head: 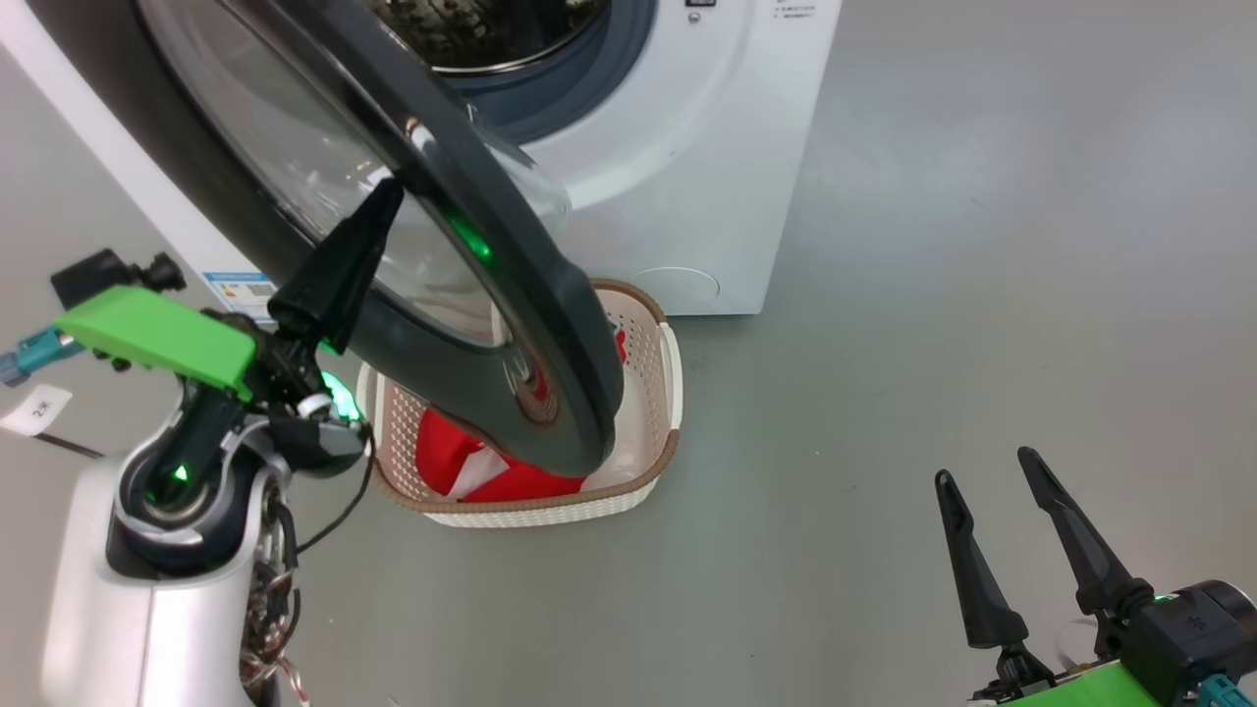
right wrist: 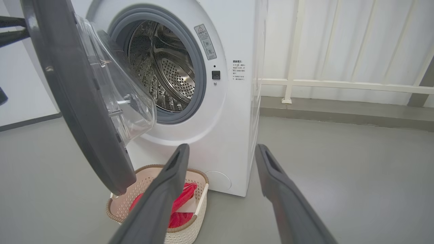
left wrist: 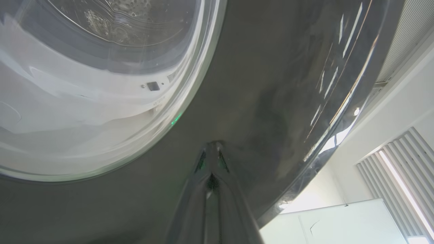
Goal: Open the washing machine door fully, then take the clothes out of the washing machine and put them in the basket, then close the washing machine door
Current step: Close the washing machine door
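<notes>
The washing machine [head: 687, 147] stands with its door [head: 471, 255] swung part way out, the black rim hanging over the basket [head: 658, 393]. Red and white clothes [head: 452, 462] lie in the basket. My left gripper [head: 388, 191] is shut, its joined tips touching the door's outer face beside the glass window [left wrist: 84, 84]; the left wrist view shows the left gripper [left wrist: 213, 145] against the glossy rim [left wrist: 271, 84]. My right gripper [head: 985, 464] stands open and empty at the lower right, apart from everything. In the right wrist view I see the steel drum [right wrist: 162, 67], the door [right wrist: 67, 101], the basket [right wrist: 115, 210] and the clothes [right wrist: 183, 200].
Grey floor [head: 933, 295] stretches wide to the right of the machine. A white railing [right wrist: 339, 84] and a low kerb run along the wall behind. A paper tag [head: 34, 407] and a thin cable hang by my left arm.
</notes>
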Available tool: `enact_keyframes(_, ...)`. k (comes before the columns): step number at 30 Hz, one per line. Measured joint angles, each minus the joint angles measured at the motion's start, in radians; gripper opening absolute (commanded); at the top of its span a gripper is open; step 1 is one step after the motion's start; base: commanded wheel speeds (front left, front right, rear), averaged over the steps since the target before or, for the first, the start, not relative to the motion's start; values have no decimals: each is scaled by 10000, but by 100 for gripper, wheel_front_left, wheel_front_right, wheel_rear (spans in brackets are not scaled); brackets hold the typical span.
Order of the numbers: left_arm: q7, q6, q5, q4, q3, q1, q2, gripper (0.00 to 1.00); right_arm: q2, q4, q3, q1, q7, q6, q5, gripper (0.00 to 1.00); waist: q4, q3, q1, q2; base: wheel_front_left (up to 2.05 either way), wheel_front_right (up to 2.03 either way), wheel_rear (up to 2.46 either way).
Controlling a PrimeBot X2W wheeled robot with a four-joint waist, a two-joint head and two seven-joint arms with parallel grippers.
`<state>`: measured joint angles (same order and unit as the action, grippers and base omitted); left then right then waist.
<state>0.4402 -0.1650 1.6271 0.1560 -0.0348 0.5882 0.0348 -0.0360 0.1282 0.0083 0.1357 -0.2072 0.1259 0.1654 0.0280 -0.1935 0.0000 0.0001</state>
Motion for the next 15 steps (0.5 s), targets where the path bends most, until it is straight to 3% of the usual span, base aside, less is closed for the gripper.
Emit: enact_keyframes(15, -1262, 616, -173, 1129, 545, 998, -25, 0, 0, -146, 36, -217, -217, 0, 25, 100, -478, -488, 0, 0, 0, 0, 0)
